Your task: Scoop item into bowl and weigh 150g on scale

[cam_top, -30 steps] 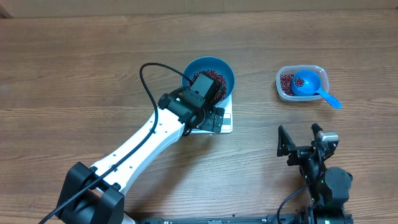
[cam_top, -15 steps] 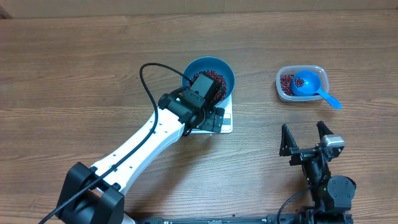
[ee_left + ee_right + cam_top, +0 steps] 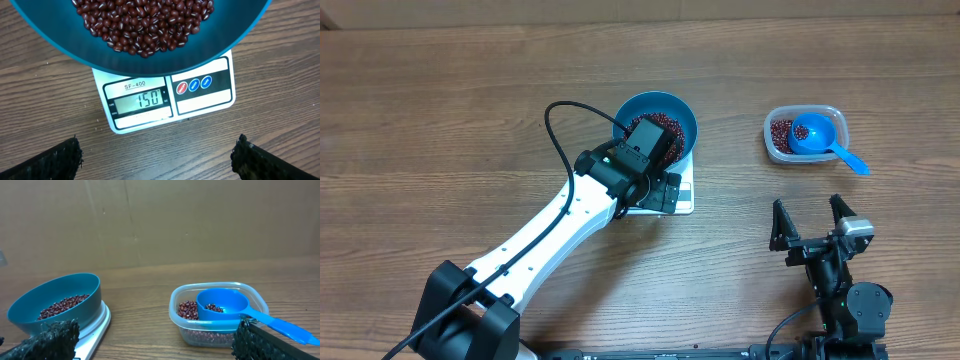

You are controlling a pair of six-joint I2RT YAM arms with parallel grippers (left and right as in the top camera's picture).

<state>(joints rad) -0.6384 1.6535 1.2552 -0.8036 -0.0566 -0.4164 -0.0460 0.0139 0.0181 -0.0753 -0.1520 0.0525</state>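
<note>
blue bowl [image 3: 75, 50] of dark red beans [image 3: 145, 22] sits on white scale [image 3: 200, 100], display reading 150.

The table [image 3: 440, 90] is mid-brown wood. Its grain runs in long streaks from side to side, with darker bands and a few paler patches. Behind the table's far edge stands a plain brown cardboard panel [image 3: 160, 220], flat and matt, marked by faint upright creases and one slanted fold line. From above the table, that panel shows only as a thin tan strip along the far edge. Light falls evenly across the table, and shadows are soft and short.
</note>
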